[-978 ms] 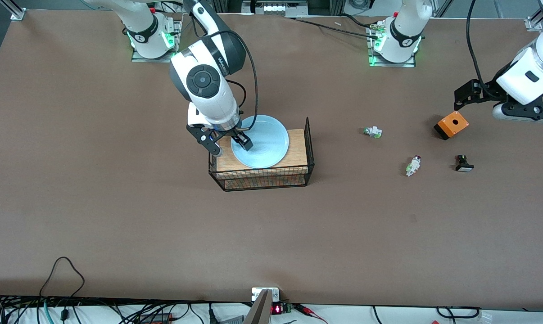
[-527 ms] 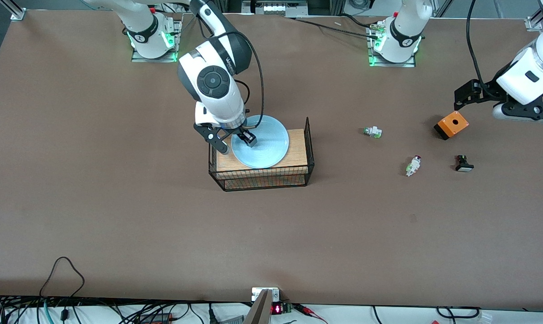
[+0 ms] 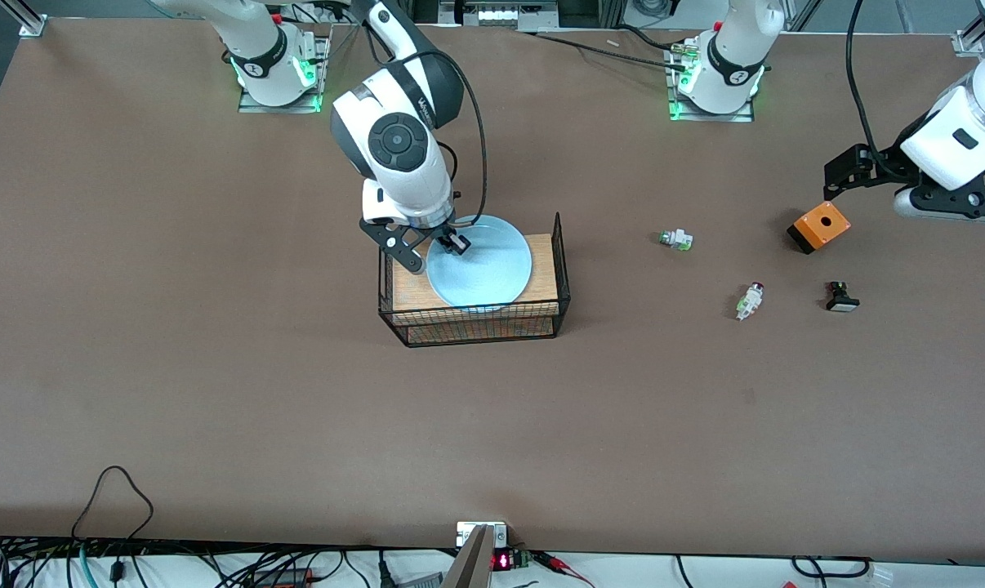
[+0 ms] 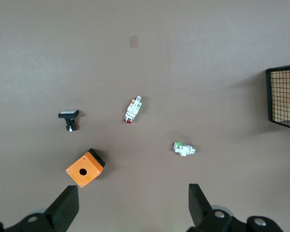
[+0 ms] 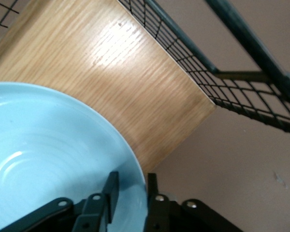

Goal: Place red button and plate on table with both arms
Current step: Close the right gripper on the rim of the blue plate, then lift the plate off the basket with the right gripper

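Front view: plate (image 3: 484, 269) on wire rack (image 3: 476, 322); right gripper (image 3: 439, 245) at its rim.

Right wrist view: fingers (image 5: 111, 191) closing around the rim, not yet gripping, edge-on.

Left wrist view: left gripper (image 4: 133, 208) spread wide, empty, over the orange box (image 4: 85, 167); red button (image 4: 132, 108) lies near it, long axis toward the jaws.

You're looking at a matte brown bench (image 3: 215, 392), plain all over. The plate (image 3: 484, 273) is pale blue with faint concentric rings. It sits on a rack (image 3: 476, 322) of black wire grid with a light striped wood-grain top. Over at the left arm's end, you've got the red button (image 3: 749, 300), dark red cap on a whitish, green-tinged body. There's a green-capped white piece (image 3: 675, 239), a black piece with a white cap (image 3: 841, 296), and an orange box (image 3: 819, 226) with a black base. Both arms are white with black joints.
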